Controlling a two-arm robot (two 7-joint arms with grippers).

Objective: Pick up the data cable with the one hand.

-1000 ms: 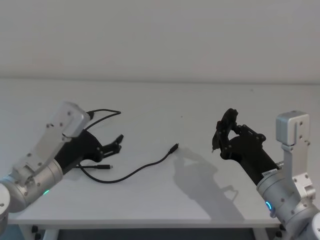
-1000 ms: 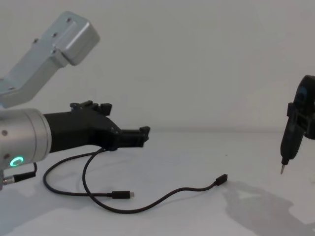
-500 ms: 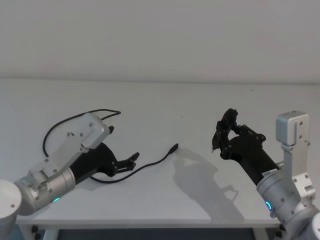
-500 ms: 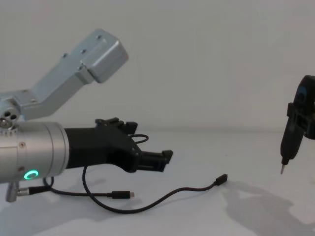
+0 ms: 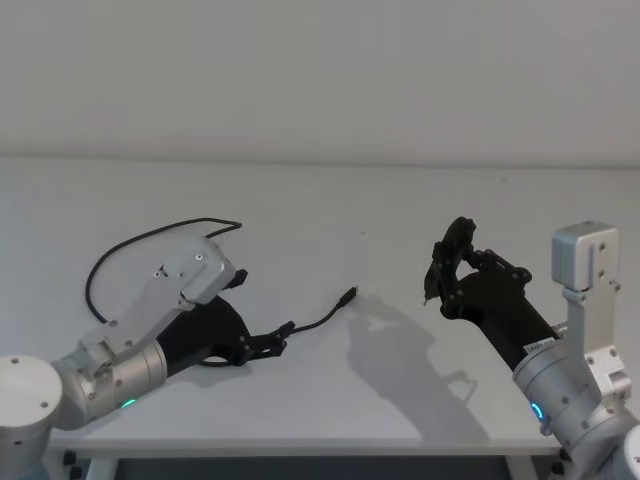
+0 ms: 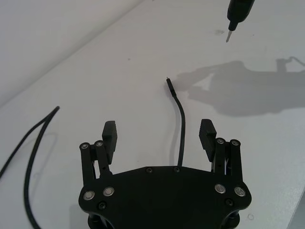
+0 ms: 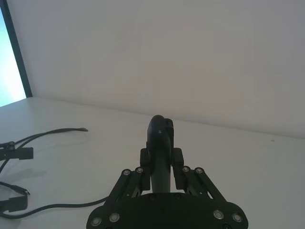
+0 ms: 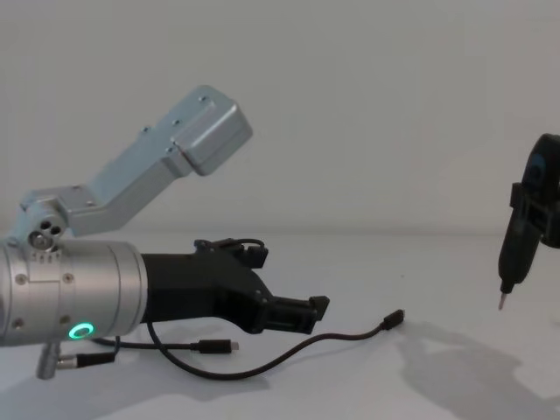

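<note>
LOW OVER THE CORD: The left gripper point(image 6: 158, 135) hangs just above a white table point(image 5: 330, 200). Its fingers point(image 6: 110, 132) are spread wide and hold nothing, one on each side of a stretch of the data cable point(image 6: 183, 124).

Much of the cord is out of sight. In the head view the arm covers its middle, and in the left wrist view it disappears under the gripper's black palm. Whether the fingertips touch the table cannot be told.

The visible stretch runs out between the fingers, away from the robot and to its right. It ends in a far plug point(image 5: 349, 294) that points the same way. A second plug point(image 8: 215, 346) lies beneath the gripper in the chest view, silver tip toward the right. On the arm's other side the cord sweeps round in a wide loop point(image 5: 95, 275) and doubles back toward the table's far side.

The cable is thin, black and limp (it lies flat in slack curves), with a small black plug at each end.

The right gripper point(image 7: 161, 162) is raised over the table's right side, well apart from the cord. It is closed around a black-and-blue pointed tool point(image 8: 514, 254), tip down. The chest view's right edge cuts it off.
</note>
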